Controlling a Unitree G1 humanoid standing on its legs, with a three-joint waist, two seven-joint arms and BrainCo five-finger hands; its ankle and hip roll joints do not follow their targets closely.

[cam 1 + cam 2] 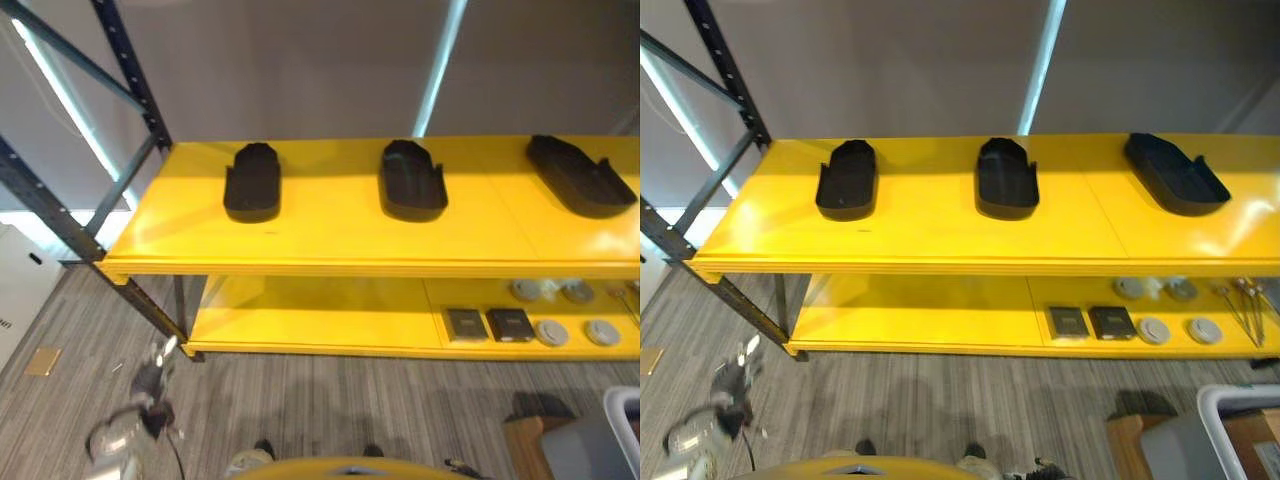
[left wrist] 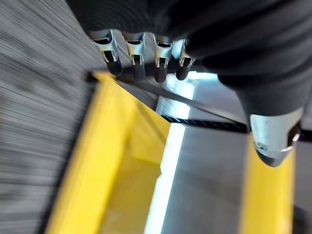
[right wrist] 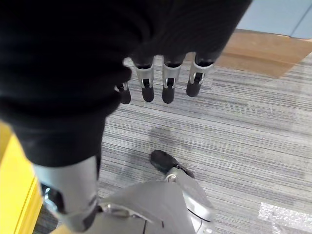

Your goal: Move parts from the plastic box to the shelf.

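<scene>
Three black trays (image 1: 252, 182) (image 1: 411, 180) (image 1: 580, 176) spaced along yellow shelf (image 1: 330, 235) top, apparently empty. Small parts (image 1: 1110, 322) on lower level. Plastic box (image 1: 1230, 440) corner on floor, contents unclear. Left hand (image 2: 146, 56) and right hand (image 3: 163, 80) relaxed, empty.

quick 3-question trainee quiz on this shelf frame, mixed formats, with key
1. True or false: the left hand holds a black part.
2. How many black parts lie on the shelf's top level? A) two B) three C) five
3. Fill in: the small grey round and dark square items sit on the ______ level, toward the robot's right.

Key:
1. False. Its fingers hang relaxed and hold nothing; the same goes for the right hand.
2. B: left black part, middle black part, right black part.
3. Lower.
</scene>
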